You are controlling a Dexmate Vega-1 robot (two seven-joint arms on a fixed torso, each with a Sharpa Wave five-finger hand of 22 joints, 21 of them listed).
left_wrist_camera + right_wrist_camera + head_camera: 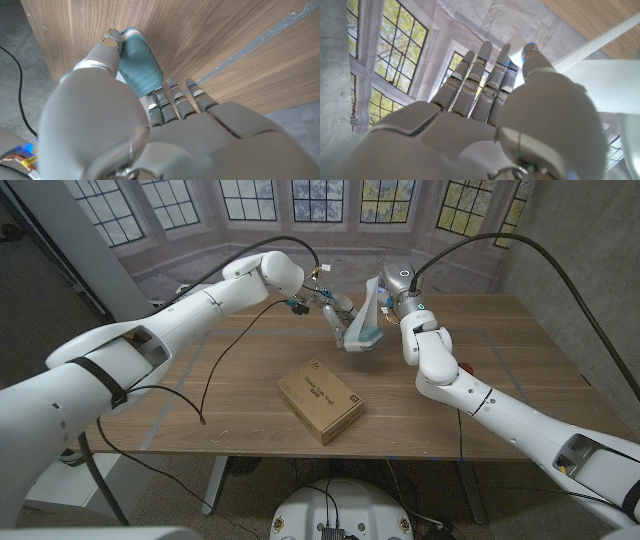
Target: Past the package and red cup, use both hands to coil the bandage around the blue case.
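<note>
The left hand (335, 313) grips the tilted blue case (366, 336); the right hand (392, 288) holds the bandage (369, 305) taut above it.

The head view looks down over the whole surface (230, 395). Each wrist view looks closely along its own hand; the left shares the blue case (140, 65) with it.
</note>
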